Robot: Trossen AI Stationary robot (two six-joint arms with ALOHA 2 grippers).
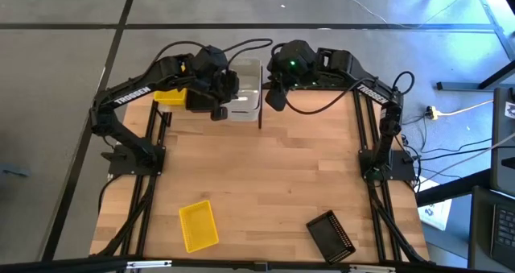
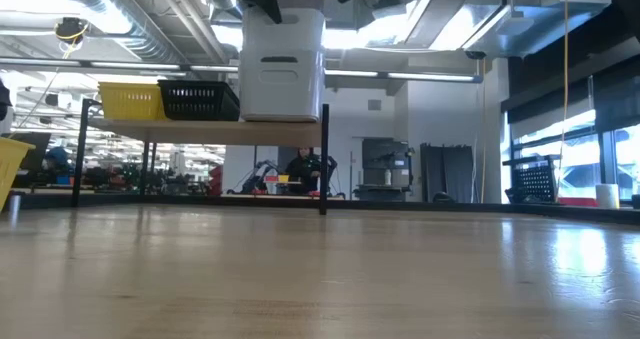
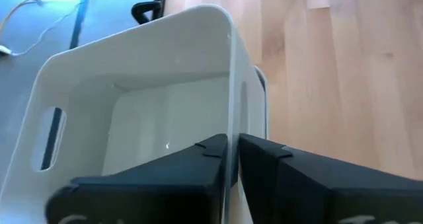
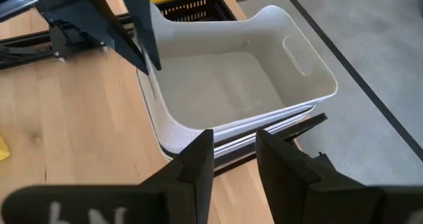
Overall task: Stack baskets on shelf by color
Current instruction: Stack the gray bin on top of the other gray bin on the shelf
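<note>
Baskets up on the shelf (image 1: 165, 122) at the table's far edge, seen from above: yellow basket (image 1: 169, 97) on the outside, a black one mostly under the left arm, then the white basket (image 1: 246, 92) next to the upright divider. The left gripper (image 1: 228, 96) sits over the white basket's near-left wall, and the right gripper (image 1: 275, 96) hangs just past the divider, empty. Two more lie on the table near the front edge, a loose yellow basket (image 1: 198, 225) and a loose black basket (image 1: 331, 235), well apart. At table level, the white basket (image 2: 282, 67) tops a nested white stack, beside the black basket (image 2: 200, 99). Left wrist camera: fingers (image 3: 165, 178) pinch the white basket's (image 3: 139, 85) thin wall, one inside, one outside. Right wrist camera: the fingers (image 4: 198, 161) stand parted with nothing between them, white stack (image 4: 231, 85) just ahead.
</note>
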